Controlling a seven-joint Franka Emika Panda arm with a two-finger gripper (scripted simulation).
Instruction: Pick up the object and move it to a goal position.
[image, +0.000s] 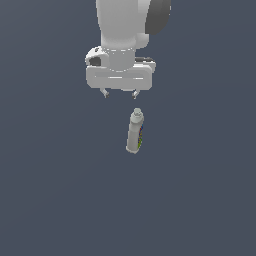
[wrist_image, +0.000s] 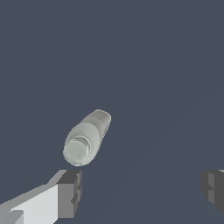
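Slim pale grey-beige bottle (image: 135, 132) with rounded cap and colourful label down one side: standing upright on plain dark blue-grey surface (image: 55, 190), cap end up, just below and slightly toward the exterior view's right of fingertips. White two-fingered gripper (image: 120, 93) of white Panda arm (image: 122, 30): spread wide, holding nothing, clear of bottle. Seen in wrist view: rounded cap facing camera, bottle (wrist_image: 86, 138) beside one dark finger pad (wrist_image: 70, 193), outside the gap between pads.

Plain dark grey-blue surface (image: 50, 200) under one slim pale bottle (image: 135, 132).
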